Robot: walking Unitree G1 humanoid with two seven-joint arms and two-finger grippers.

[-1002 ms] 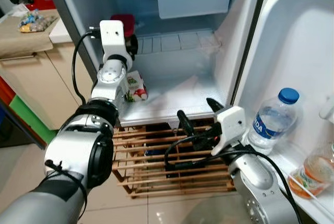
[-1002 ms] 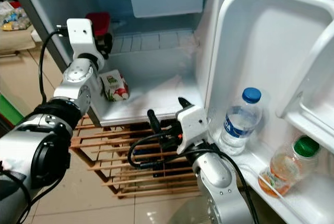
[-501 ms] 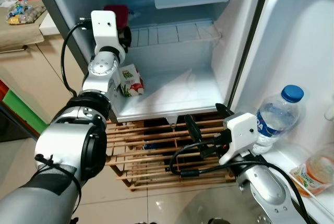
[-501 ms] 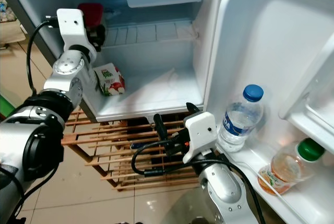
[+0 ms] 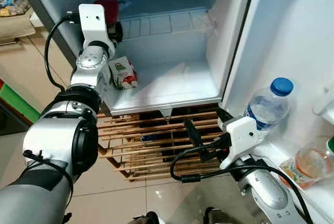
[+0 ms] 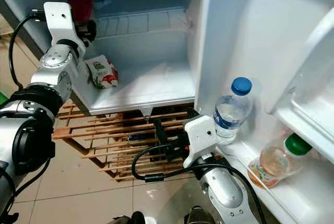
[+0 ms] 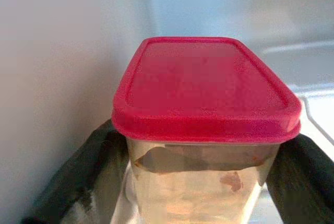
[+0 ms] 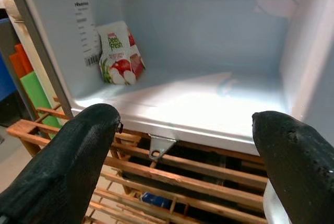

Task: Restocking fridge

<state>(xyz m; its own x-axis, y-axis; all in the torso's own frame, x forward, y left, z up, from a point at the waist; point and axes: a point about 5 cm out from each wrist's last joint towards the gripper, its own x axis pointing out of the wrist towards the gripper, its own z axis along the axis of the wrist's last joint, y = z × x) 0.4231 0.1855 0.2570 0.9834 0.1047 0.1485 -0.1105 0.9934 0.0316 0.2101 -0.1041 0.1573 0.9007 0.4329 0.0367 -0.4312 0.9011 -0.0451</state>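
Note:
A clear container with a red lid (image 7: pixel 206 85) stands at the back left of the fridge's upper shelf (image 5: pixel 162 23). My left gripper (image 7: pixel 198 192) is shut on it, one black finger (image 7: pixel 78 182) on each side. A juice carton (image 5: pixel 123 72) lies tilted on the fridge floor (image 5: pixel 167 85) near the left wall, below that arm. My right gripper (image 8: pixel 182 172) is open and holds nothing. It hangs low in front of the fridge's bottom edge, over a wooden rack (image 5: pixel 135 140).
The open fridge door (image 5: pixel 292 36) is on the right. Its lower shelf holds a blue-capped water bottle (image 5: pixel 267 106) and an orange-labelled drink bottle (image 5: pixel 308 164). A wooden counter (image 5: pixel 21 25) stands at the left. Tiled floor (image 5: pixel 125 203) lies below.
The whole view has shifted as the camera moved. My left gripper stays on the red-lidded container. My right gripper sits a little lower against the fridge's front edge.

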